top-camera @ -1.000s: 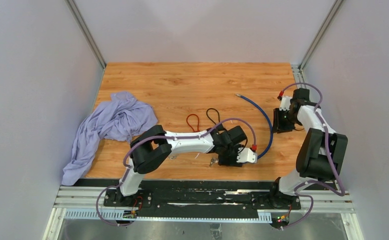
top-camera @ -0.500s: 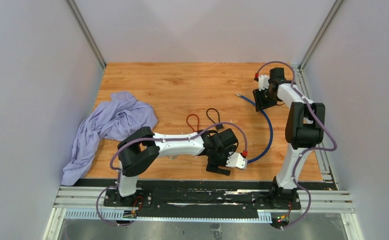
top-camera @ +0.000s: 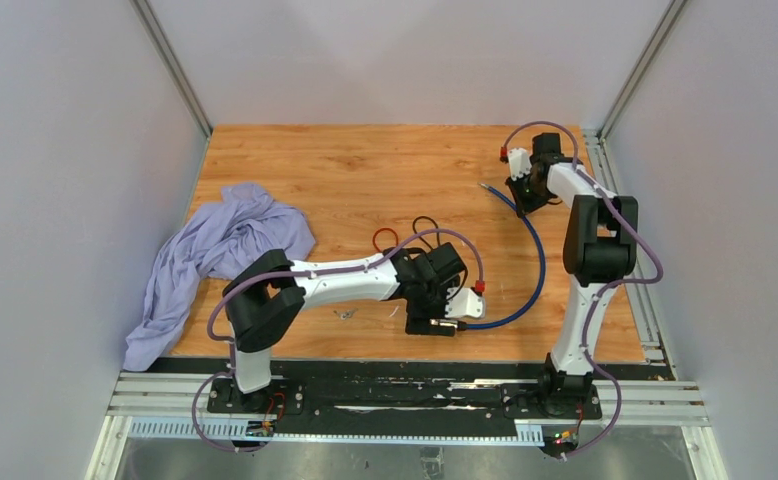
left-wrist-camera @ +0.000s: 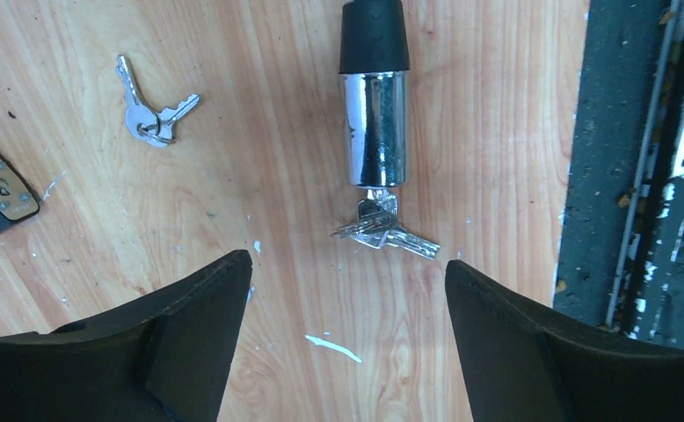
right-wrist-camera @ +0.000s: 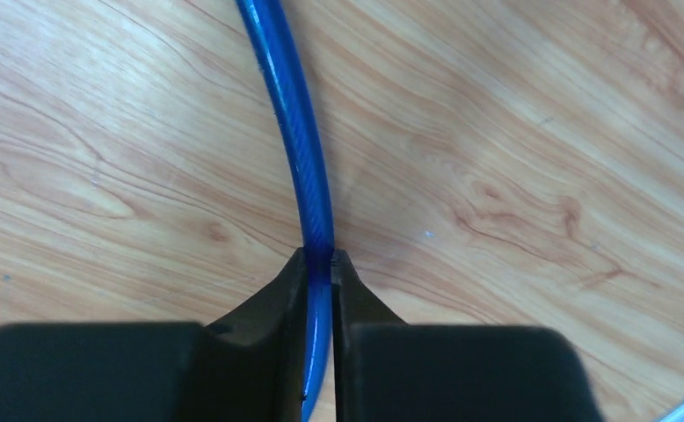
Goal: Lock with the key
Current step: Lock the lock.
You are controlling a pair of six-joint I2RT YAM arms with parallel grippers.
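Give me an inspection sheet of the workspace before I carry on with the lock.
Surface: wooden table, with white flecks near the front edge.
Job's things: chrome lock barrel lying flat, key bunch at its open end, seemingly inserted; blue lock cable curving down the right side.
Clutter: purple cloth heaped at left; spare keys on a ring; red loop and black loop behind the left arm.
Claws: left claw open, hovering by the key bunch; right claw shut on the blue lock cable near its far end.
Cables: purple arm cables looped along both arms.
Surroundings: grey walls, black base rail.
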